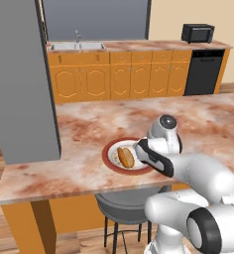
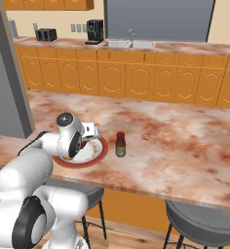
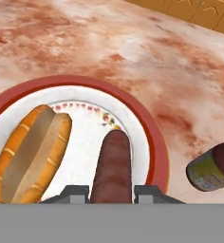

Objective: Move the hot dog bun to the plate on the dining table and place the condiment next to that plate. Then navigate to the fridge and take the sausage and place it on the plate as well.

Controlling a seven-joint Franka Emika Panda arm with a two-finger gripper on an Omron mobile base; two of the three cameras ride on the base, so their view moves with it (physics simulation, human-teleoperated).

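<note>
The red-rimmed plate [image 3: 154, 142] lies on the dining table [image 1: 79, 124] near its front edge. The orange-tan hot dog bun [image 3: 31, 152] rests on the plate's left half, also seen from the left base [image 1: 125, 157]. My gripper [image 3: 111, 192] hangs low over the plate, shut on the dark red-brown sausage [image 3: 113, 166], which points out over the plate's pale centre beside the bun. Whether the sausage touches the plate I cannot tell. The condiment [image 2: 120, 144] bottle stands upright on the table just right of the plate [image 2: 101, 150], and its label shows in the hand view [image 3: 211, 171].
Grey stools [image 1: 120, 206] [image 2: 204, 219] stand under the table's near edge. A tall grey block [image 1: 20, 84] rises at the left. Behind the table runs a counter with orange cabinets [image 1: 129, 74], a sink [image 1: 82, 45], a black oven [image 1: 204, 72] and a coffee machine [image 2: 94, 31].
</note>
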